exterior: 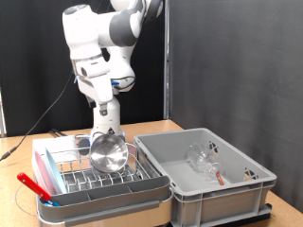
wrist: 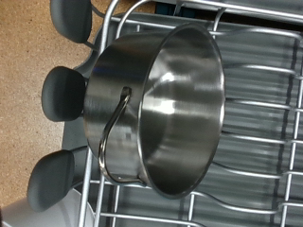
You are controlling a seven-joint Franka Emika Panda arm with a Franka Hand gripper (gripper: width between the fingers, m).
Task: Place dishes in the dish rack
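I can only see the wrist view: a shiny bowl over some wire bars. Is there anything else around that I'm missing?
Observer: Yes. A grey crate stands beside the dish rack, on the exterior view's right, with clear glassware inside it.
Operator: And where's the robot's hand?
Observer: The gripper is just above the steel bowl, which is tipped on its side in the rack. I can't tell whether they touch.
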